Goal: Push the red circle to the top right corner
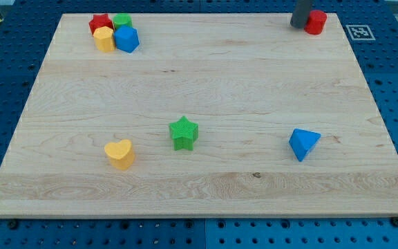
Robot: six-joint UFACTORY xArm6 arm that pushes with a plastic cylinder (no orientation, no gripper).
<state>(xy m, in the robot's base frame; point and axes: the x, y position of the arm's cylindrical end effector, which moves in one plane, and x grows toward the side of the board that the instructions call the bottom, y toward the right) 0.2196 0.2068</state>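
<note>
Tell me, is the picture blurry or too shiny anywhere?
Camera view: sharp all over, the green star and blue block have crisp edges; light is even, no glare on the board, shadows are faint. Only the rod is cut off at the top edge, my tip beside the red circle.

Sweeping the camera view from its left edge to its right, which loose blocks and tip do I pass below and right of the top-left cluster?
yellow heart → green star → my tip → blue triangle block → red circle
</note>
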